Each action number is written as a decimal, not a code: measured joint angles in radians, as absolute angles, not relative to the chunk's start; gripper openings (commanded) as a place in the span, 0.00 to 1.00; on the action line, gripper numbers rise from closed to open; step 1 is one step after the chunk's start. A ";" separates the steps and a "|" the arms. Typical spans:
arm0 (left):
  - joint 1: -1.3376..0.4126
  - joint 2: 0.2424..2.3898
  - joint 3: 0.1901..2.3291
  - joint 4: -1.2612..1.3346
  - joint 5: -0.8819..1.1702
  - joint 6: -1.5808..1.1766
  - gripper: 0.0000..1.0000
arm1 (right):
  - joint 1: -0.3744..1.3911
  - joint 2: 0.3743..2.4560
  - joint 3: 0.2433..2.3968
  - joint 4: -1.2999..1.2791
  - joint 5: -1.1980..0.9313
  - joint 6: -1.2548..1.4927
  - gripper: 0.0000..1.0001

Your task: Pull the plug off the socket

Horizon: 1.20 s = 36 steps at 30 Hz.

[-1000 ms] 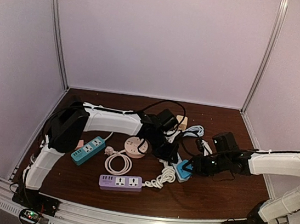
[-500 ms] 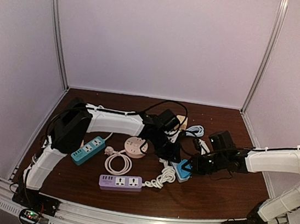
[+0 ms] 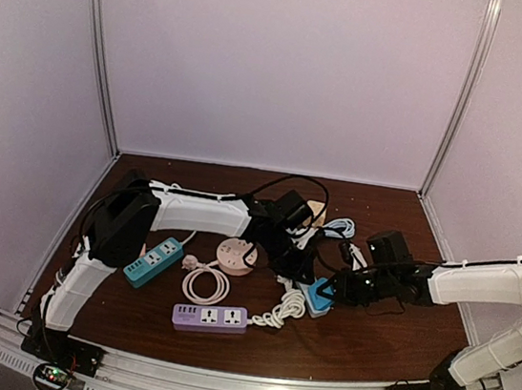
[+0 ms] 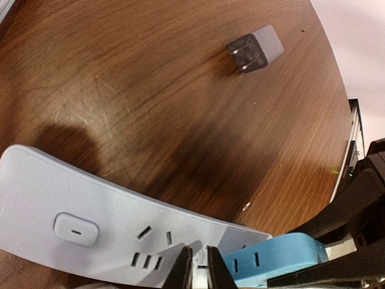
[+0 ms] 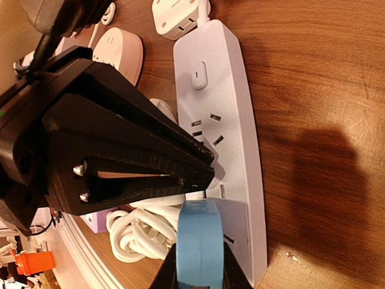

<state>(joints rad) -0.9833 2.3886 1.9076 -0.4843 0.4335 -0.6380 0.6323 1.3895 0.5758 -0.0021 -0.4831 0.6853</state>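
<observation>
While the left claw (image 4: 196,268), its fingers all but closed and holding nothing, rests its tips on the white power strip (image 4: 90,205) lying on the tabletop (image 4: 150,90), the right claw (image 5: 200,268) clamps the blue plug (image 5: 200,235) at the strip's end, the plug's long axis roughly in line with the strip.

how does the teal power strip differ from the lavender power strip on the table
Colour: the teal power strip is blue-green, the lavender power strip pale purple. Pose: the teal one lies diagonally, the lavender one almost parallel to the near edge. Place: the teal one sits further left, the lavender one closer to that edge. Both lie flat, sockets up.
</observation>
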 measured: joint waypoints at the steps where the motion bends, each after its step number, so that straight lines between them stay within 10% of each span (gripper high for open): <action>1: -0.982 2.389 1.906 -0.485 0.434 -0.632 0.12 | 0.627 1.388 0.567 0.014 -0.491 0.694 0.00; 36: -0.981 2.375 1.876 -0.467 0.397 -0.588 0.11 | 0.572 1.287 0.548 0.100 -0.555 0.717 0.00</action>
